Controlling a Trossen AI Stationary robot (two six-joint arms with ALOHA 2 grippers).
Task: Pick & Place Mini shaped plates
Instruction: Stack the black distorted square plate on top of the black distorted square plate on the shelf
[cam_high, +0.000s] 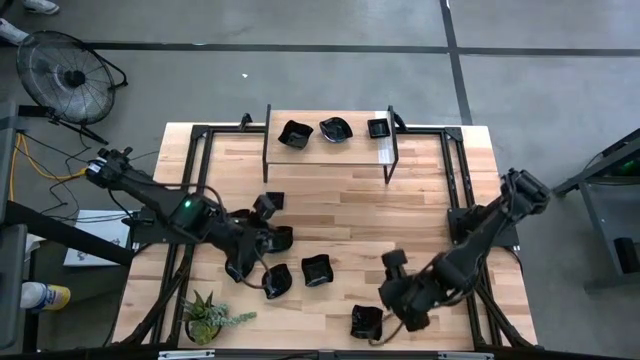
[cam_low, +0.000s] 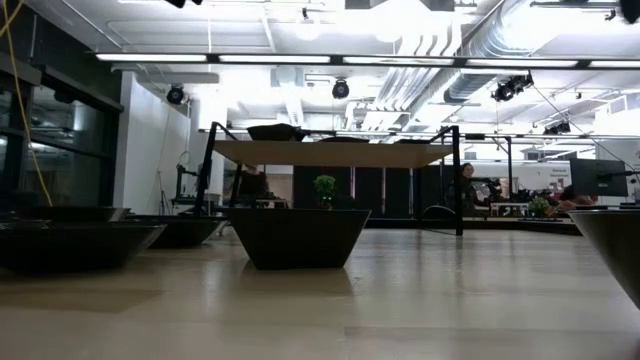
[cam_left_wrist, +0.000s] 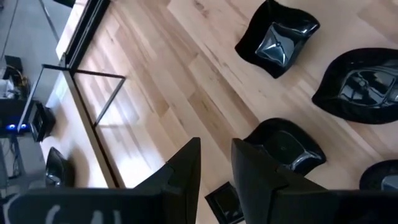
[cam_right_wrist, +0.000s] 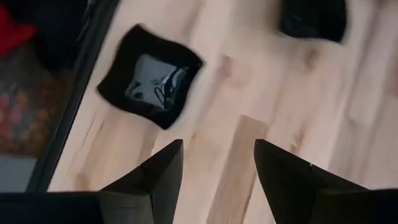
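Several glossy black mini plates lie flat on the wooden table: a wavy one, one beside it, a square one near the front edge, and others by the left arm. Three more sit on the far rack. My left gripper hovers over the left group. Its fingers stand a narrow gap apart with nothing between them, and a plate lies just beside them. My right gripper is partly open above bare wood, short of the square plate.
A small potted plant stands at the near left corner. The rack's thin black legs rise at the far side. A black metal frame runs along the table's edges. A fan sits on the floor beyond the left corner.
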